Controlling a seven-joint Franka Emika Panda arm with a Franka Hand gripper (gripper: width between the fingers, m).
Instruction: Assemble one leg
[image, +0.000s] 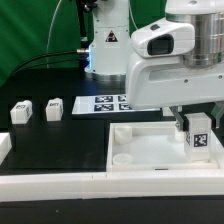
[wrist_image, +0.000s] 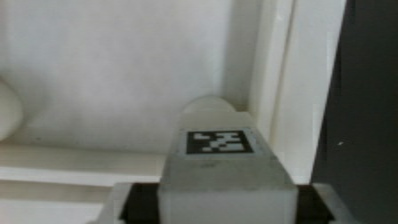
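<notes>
My gripper (image: 191, 122) is shut on a leg (image: 198, 136), a small white post with a black-and-white tag on its face. It holds the leg upright over the part of the large white tray (image: 140, 150) at the exterior view's right. In the wrist view the leg (wrist_image: 221, 165) sits between my two dark fingers (wrist_image: 143, 200), with my gripper (wrist_image: 221, 202) closed on its sides. A rounded corner socket (wrist_image: 214, 105) of the tray lies just past the leg's tip, beside the tray wall (wrist_image: 270, 60). Whether the leg touches the tray is not visible.
Two more tagged white legs (image: 20, 113) (image: 53, 109) lie on the black table at the exterior view's left. The marker board (image: 104, 103) lies behind the tray. A white piece (image: 3, 147) sits at the left edge and a white rail (image: 100, 185) runs along the front.
</notes>
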